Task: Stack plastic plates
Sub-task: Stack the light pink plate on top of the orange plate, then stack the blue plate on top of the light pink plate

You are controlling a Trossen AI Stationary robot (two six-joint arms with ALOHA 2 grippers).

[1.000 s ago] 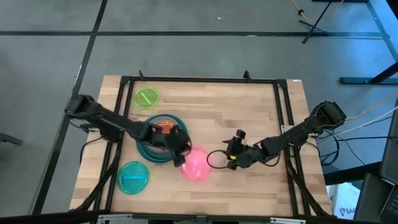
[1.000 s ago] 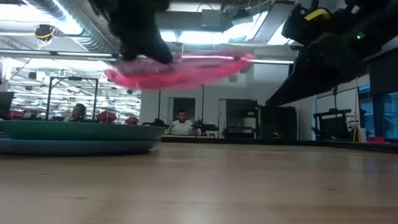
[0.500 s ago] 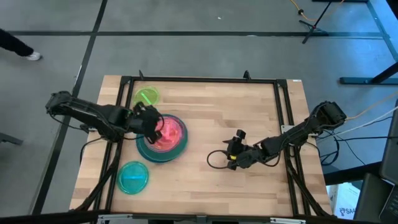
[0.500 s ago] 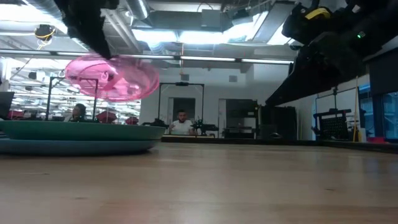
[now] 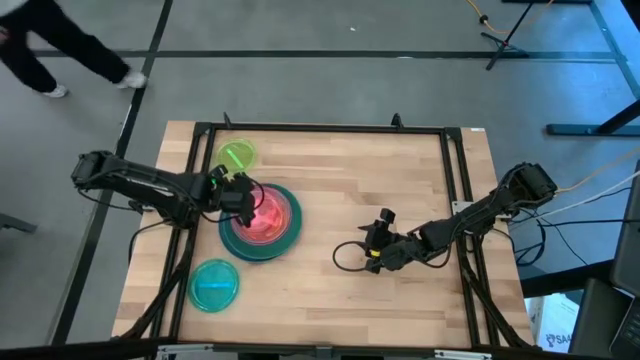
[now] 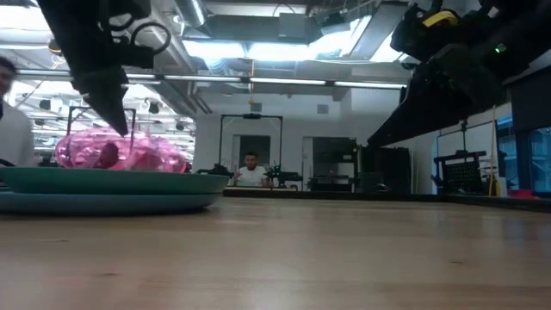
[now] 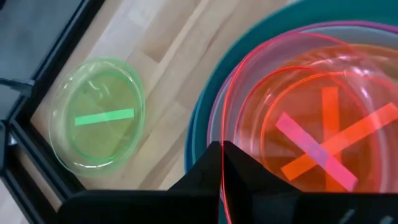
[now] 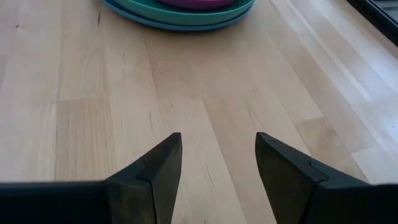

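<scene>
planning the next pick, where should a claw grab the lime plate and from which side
Take the lime plate by its thin raised rim, claw coming from above with one finger inside and one outside. It lies flat on the table, so there is nothing to grip underneath. The edge facing the stack looks clearer than the one by the table frame.

Stack (image 8: 180, 15) cut by the top edge of the right wrist view, pink plate (image 7: 311, 137) cut at right in the left wrist view, left gripper (image 6: 103, 86) blurred and cropped upper left in the low view, person (image 5: 60, 45) cropped upper left in the high view.
</scene>
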